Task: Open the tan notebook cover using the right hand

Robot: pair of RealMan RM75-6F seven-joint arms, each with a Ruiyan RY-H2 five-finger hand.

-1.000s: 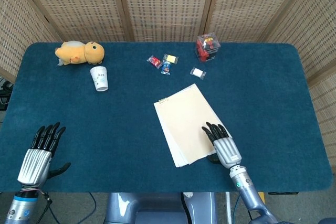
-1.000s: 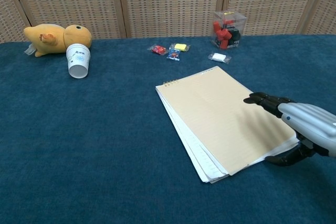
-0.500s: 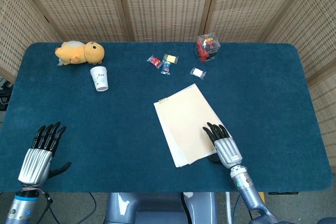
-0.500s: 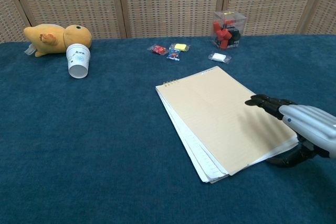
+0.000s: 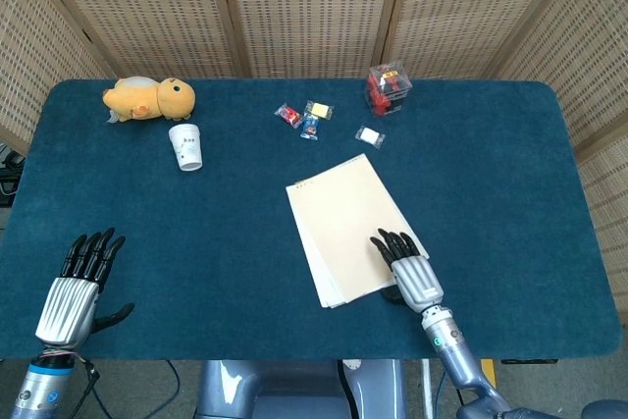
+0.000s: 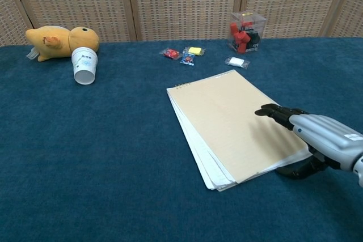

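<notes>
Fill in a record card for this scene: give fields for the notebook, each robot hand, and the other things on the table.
notebook: tan spiral-bound notebook, closed, flat on the blue felt table
right hand: fingers spread over the notebook's near right corner, thumb beyond the edge
left hand: open, at the near left, holding nothing
far left: yellow plush toy, white paper cup on its side
far middle: wrapped sweets, clear plastic box of red and black pieces
</notes>
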